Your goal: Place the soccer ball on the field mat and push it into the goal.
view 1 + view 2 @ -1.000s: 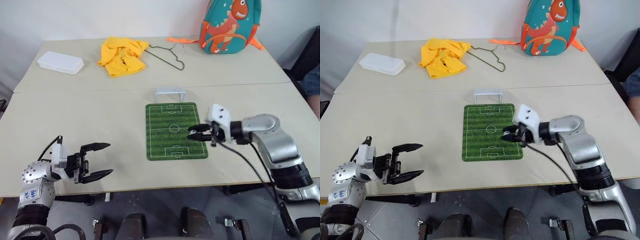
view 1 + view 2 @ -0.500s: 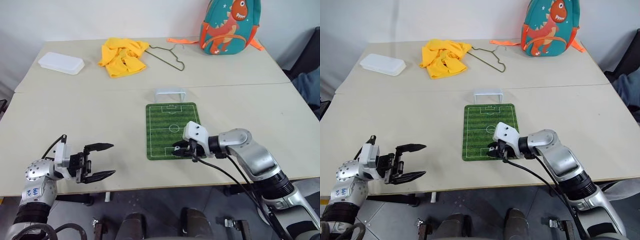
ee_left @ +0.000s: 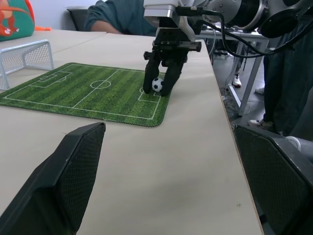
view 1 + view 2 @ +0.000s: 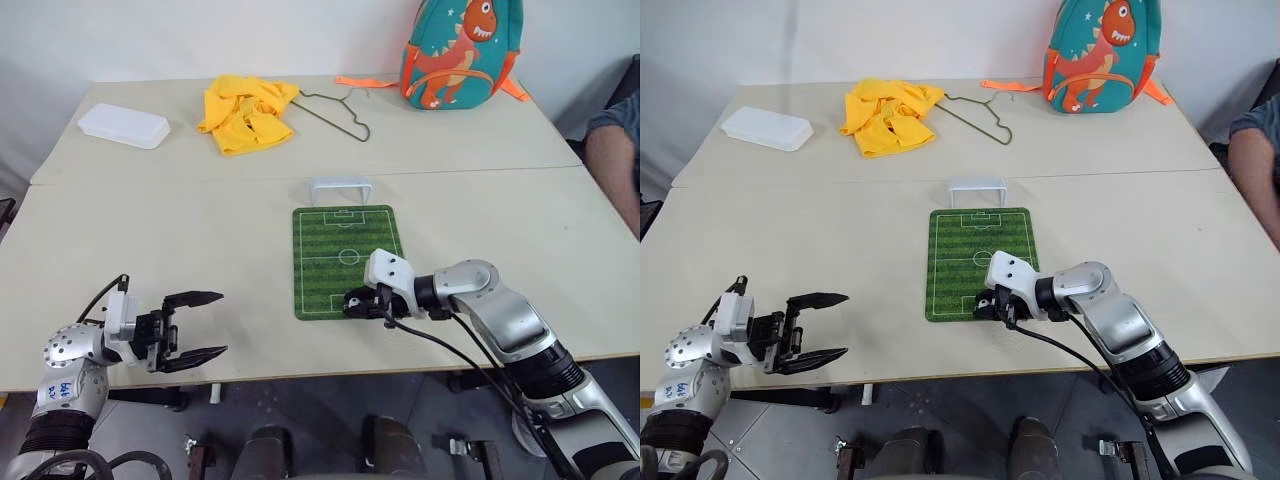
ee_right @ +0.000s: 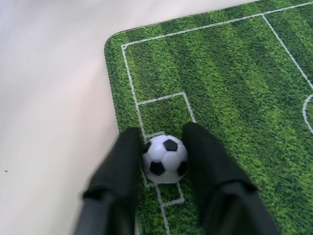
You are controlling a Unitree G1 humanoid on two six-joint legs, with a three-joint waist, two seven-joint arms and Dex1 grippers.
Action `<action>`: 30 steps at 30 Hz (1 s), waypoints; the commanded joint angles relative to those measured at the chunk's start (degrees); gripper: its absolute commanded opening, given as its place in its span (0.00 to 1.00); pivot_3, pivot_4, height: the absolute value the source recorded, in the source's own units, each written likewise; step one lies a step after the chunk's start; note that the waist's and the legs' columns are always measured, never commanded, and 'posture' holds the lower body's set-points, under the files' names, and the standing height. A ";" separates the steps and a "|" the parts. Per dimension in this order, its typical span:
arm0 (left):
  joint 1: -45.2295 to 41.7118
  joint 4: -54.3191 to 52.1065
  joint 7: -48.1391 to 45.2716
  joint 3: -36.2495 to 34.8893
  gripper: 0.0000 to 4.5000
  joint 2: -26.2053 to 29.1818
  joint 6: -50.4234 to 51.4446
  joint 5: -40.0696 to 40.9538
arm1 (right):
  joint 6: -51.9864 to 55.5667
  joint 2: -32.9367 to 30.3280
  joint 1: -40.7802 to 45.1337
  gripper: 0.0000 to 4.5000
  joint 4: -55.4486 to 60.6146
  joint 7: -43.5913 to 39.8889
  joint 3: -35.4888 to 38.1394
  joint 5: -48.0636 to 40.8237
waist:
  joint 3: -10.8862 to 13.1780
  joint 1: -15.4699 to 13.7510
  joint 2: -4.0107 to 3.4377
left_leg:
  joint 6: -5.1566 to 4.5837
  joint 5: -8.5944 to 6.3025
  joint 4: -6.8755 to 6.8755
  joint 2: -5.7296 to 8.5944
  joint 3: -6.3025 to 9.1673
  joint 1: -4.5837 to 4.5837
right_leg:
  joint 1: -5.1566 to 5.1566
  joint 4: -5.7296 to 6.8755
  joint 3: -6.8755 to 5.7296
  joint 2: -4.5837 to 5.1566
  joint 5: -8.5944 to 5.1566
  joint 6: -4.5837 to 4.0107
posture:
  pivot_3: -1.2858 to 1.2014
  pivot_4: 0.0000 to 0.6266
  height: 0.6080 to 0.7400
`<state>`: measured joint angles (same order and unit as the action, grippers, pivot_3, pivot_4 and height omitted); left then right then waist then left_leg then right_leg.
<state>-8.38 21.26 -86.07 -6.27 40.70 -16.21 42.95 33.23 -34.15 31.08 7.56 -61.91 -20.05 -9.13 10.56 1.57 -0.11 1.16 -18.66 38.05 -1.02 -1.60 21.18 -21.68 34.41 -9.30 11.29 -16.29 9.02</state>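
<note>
The soccer ball (image 5: 164,159), white with black patches, rests on the field mat (image 4: 340,240) in the small box at the middle of its front edge. My right gripper (image 4: 352,303) is shut on it, one black finger against each side, its tips down on the turf. The white goal (image 4: 340,188) stands at the mat's far end, and the stretch of mat between it and the ball is bare. Well to the left, near the table's front edge, my left gripper (image 4: 205,325) hangs open and holds nothing.
At the back of the table lie a yellow garment (image 4: 245,110), a wire hanger (image 4: 340,110), a white lidded box (image 4: 122,124) and a dinosaur backpack (image 4: 458,52). A person's arm (image 4: 612,150) shows at the right edge.
My right gripper has come down and toward me, from above the mat's right edge to the middle of its front edge, bringing the ball onto the turf. The left gripper has stayed put.
</note>
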 commanded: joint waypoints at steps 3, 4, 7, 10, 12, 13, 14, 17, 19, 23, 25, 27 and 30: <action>-0.11 0.35 -6.43 -1.49 1.00 -0.11 -0.40 0.44 | -0.38 -0.23 0.37 0.71 2.32 -0.99 0.67 -1.27 | 0.00 0.00 0.00 | 0.00 0.00 0.00 0.00 0.00 0.00 | 0.00 0.00 0.00 0.00 0.00 0.00 | 0.52 0.24 1.00; -0.27 0.43 -6.43 -1.55 1.00 -0.22 -0.29 0.36 | -0.30 -0.35 0.42 0.71 2.70 -1.23 0.83 -1.57 | 0.00 0.00 0.00 | 0.00 0.00 0.00 0.00 0.00 0.00 | 0.00 0.00 0.00 0.00 0.00 0.00 | 0.52 0.24 1.00; -0.96 0.92 -6.43 -1.62 1.00 -0.43 -0.04 0.13 | 0.37 -0.62 0.72 0.71 3.89 -1.71 1.40 -2.47 | 0.00 -0.01 0.00 | 0.00 0.00 0.00 0.00 0.00 0.00 | 0.00 0.00 0.00 0.00 0.00 0.00 | 0.52 0.24 1.00; -1.58 1.46 -6.43 -1.54 1.00 -0.53 0.00 0.02 | 0.99 -0.94 1.30 0.71 5.32 -2.03 2.32 -3.64 | 0.00 -0.01 0.00 | 0.00 0.00 0.00 0.00 0.00 0.00 | 0.00 0.00 0.00 0.00 0.00 0.00 | 0.52 0.24 1.00; -1.89 1.72 -6.43 -1.46 1.00 -0.60 0.00 -0.01 | 1.26 -1.11 1.82 0.71 6.34 -2.13 3.25 -4.63 | 0.00 -0.01 0.00 | 0.00 0.00 0.00 0.00 0.00 0.00 | 0.00 0.00 0.00 0.00 0.00 0.00 | 0.52 0.24 1.00; -1.96 1.83 -6.43 -1.42 1.00 -0.60 -0.03 0.00 | 1.57 -1.19 2.13 0.71 6.90 -2.08 3.73 -5.16 | 0.00 -0.01 0.00 | 0.00 0.00 0.00 0.00 0.00 0.01 | 0.00 0.00 0.00 0.00 0.00 0.00 | 0.52 0.24 1.00; -2.01 1.94 -6.43 -1.37 1.00 -0.58 -0.05 0.01 | 2.56 -1.35 2.91 0.71 8.08 -1.86 5.11 -6.38 | 0.00 -0.02 0.00 | 0.00 0.00 0.00 0.00 0.00 0.01 | 0.00 0.00 0.00 0.00 0.00 0.00 | 0.52 0.24 1.00; -2.34 2.26 -6.43 -1.22 1.00 -0.59 -0.01 -0.04 | 6.46 -2.92 3.74 0.71 11.73 -1.55 8.85 -9.88 | 0.00 -0.05 0.00 | 0.00 0.00 0.00 0.00 0.00 0.01 | -0.01 0.00 0.00 0.00 0.00 0.00 | 0.52 0.24 1.00; -2.69 2.67 -6.43 -1.08 1.00 -0.57 -0.09 -0.10 | 6.86 -5.48 1.14 0.71 13.95 -2.32 9.72 -10.66 | 0.00 -0.20 0.01 | -0.01 -0.01 -0.01 0.00 0.01 0.01 | -0.01 -0.01 0.00 0.00 0.00 0.00 | 0.52 0.24 1.00; -3.49 3.70 -6.43 -0.83 1.00 -0.41 -0.25 -0.16 | 6.87 -11.58 -6.76 0.51 19.03 -4.40 11.35 -12.71 | -0.01 -0.78 0.07 | -0.06 -0.08 -0.02 0.00 0.00 0.04 | 0.01 -0.11 -0.01 0.00 0.00 0.00 | 0.52 0.24 1.00; -3.98 4.31 -6.43 -0.56 1.00 -0.27 -0.44 -0.14 | 5.26 -14.27 -11.44 0.36 21.28 -5.47 11.19 -12.81 | -0.01 -1.21 0.07 | -0.07 -0.10 -0.02 0.01 -0.03 0.07 | 0.01 -0.19 -0.01 -0.01 0.01 0.01 | 0.52 0.24 1.00; -4.31 4.58 -6.43 -0.21 1.00 -0.24 -0.55 -0.03 | 3.21 -14.58 -13.45 0.22 20.95 -4.63 10.17 -11.62 | 0.00 -1.38 0.09 | -0.08 -0.12 -0.02 0.00 -0.04 0.06 | 0.02 -0.23 0.00 -0.02 0.01 0.03 | 0.52 0.24 1.00; -4.55 4.37 -6.43 0.49 1.00 -0.29 -0.36 0.32 | 1.17 -12.67 -13.48 0.01 18.28 -3.01 8.24 -10.13 | 0.00 -1.13 0.11 | -0.09 -0.12 0.01 -0.01 -0.19 -0.01 | 0.02 -0.24 0.12 -0.02 0.02 0.03 | 0.52 0.24 1.00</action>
<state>-13.01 25.78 -86.07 -5.65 39.99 -16.19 42.51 36.01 -47.64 17.16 25.98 -65.64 -11.27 -19.69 10.57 0.44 0.00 1.07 -18.78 38.06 -1.04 -1.80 21.15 -21.66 34.18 -9.16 11.26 -16.27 9.05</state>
